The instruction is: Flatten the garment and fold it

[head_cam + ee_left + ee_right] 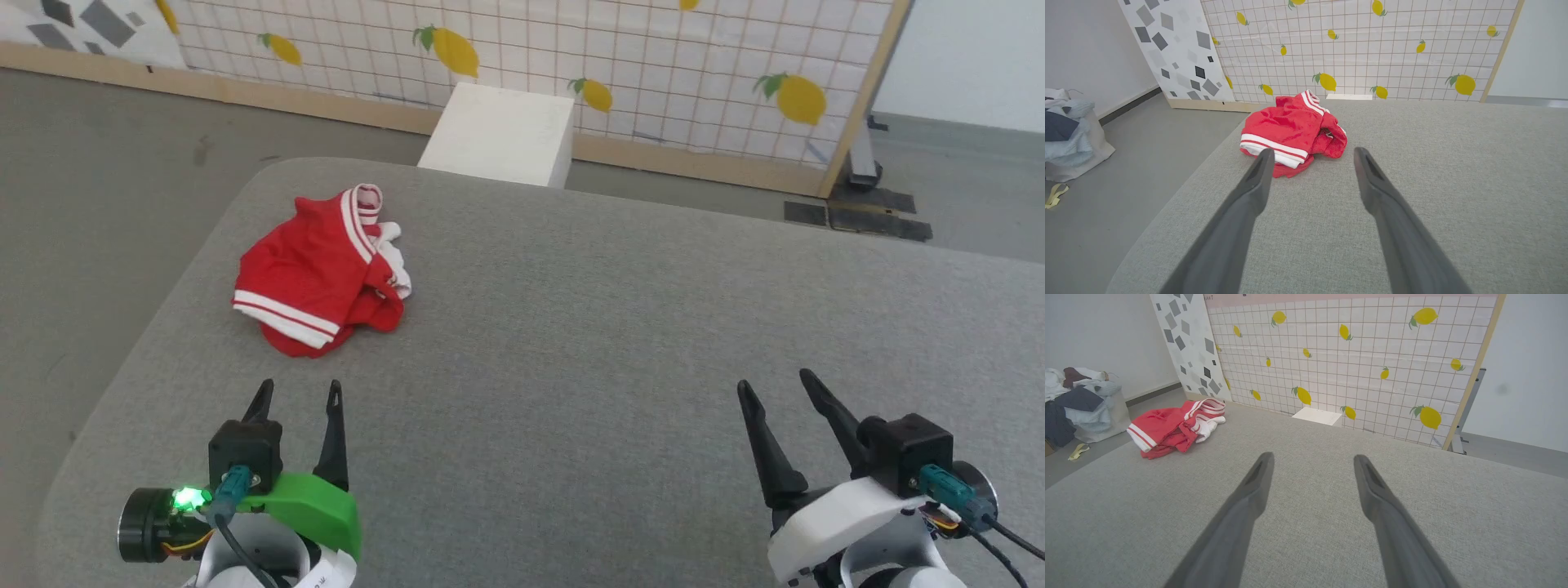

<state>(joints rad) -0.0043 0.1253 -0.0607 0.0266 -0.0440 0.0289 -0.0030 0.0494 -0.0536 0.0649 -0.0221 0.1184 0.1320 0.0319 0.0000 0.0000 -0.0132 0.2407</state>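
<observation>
We record a grey fabric-covered table with rounded corners, standing on a grey floor. At the far left of the room, the left wrist view shows a pale bag heaped with clothes. To its right stands a white panel with grey shapes, then a gridded panel printed with lemons. A white box sits before that panel, just beyond the table's far edge.

The left gripper is over the near left of the table, fingers spread wide, grasping nothing and clear of the cloth. The right gripper is over the near right, equally spread and empty.

The garment lies on the far left part of the table, ahead of the left gripper and well apart from the right one. It is a crumpled red heap, unfolded. White-and-red striped trim runs along its near left edge and over its top, and white lining is exposed on its right side.
</observation>
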